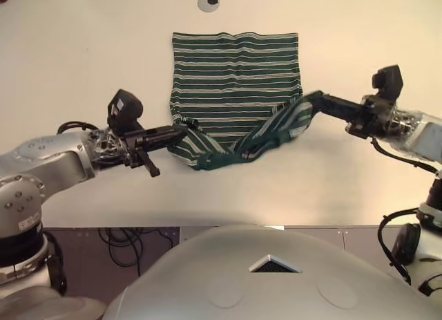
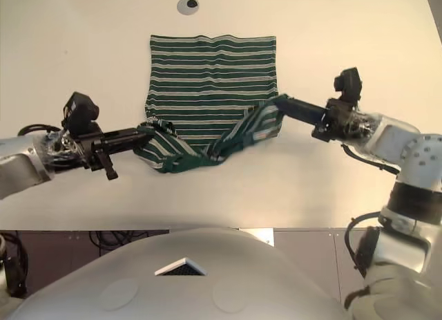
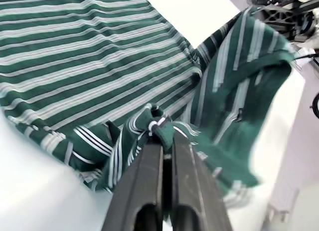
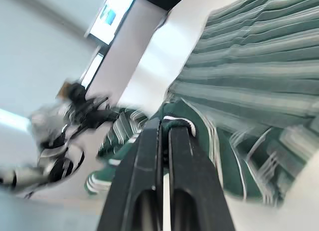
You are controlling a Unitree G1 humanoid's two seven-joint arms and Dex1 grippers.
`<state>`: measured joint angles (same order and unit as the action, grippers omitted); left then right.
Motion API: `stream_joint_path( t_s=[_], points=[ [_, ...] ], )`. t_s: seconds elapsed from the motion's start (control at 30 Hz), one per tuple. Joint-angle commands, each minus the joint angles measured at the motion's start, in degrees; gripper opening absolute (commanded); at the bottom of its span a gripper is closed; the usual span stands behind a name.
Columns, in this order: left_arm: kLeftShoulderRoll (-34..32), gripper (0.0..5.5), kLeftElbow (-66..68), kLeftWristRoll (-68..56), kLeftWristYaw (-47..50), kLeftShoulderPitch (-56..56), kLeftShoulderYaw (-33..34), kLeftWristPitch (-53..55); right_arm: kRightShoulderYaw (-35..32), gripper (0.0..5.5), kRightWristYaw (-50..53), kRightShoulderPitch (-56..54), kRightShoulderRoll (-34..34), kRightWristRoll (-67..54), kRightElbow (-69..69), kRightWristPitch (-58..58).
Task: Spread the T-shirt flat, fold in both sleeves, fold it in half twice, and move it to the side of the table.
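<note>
Plainly, from the left eye view, one green-and-white striped T-shirt (image 1: 235, 71) lies on the pale worktop (image 1: 83, 50), its far part spread flat and its near edge gathered up. Two hands meet it. The left hand (image 1: 181, 131) is clenched on the near-left corner of the cloth, and the right hand (image 1: 314, 97) is clenched on the right edge, somewhat farther back on the worktop. Between them the near hem sags in a twisted band whose lowest fold hangs nearer the left hand. One small round disc (image 1: 208, 2) sits on the worktop beyond the far hem, apart from the shirt. Dark cables (image 1: 124, 238) hang under the worktop's near edge.

From the right eye view the same layout shows: one shirt, a hand at each end of the drooping band, the flat striped panel behind them.

At the left wrist, the two dark fingers (image 3: 149, 181) are pressed together with a small bunch of striped fabric pinched at their tips. The flat part of the shirt spreads out beyond them, and a raised fold runs off towards the right hand, which is blurred.

At the right wrist, its two fingers (image 4: 144, 181) are likewise closed on a rolled edge of the cloth. The striped panel lies beside them, and the left hand shows farther off, blurred, at the other end of the band.
</note>
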<state>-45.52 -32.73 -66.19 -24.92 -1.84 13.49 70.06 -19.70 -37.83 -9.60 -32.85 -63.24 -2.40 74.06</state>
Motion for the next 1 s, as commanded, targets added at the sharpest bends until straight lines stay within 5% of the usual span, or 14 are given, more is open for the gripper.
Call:
stream_joint_path(
  t_s=[0.03,0.47,1.0],
  points=[
    [3.62,0.01,11.50,7.67,3.58,8.72,-4.32,-2.25,-0.47,0.00,8.50,-6.40,5.87,2.11,5.36,-1.41],
    [21.41,0.01,60.80,30.20,-2.32,38.43,-12.30,-21.40,4.64,0.00,16.00,-29.55,13.61,22.81,37.54,-23.47],
    [27.34,0.01,98.68,42.65,-3.12,54.15,-4.40,-41.56,6.92,0.00,12.53,-42.52,16.09,38.37,63.33,-38.83]
  ],
)
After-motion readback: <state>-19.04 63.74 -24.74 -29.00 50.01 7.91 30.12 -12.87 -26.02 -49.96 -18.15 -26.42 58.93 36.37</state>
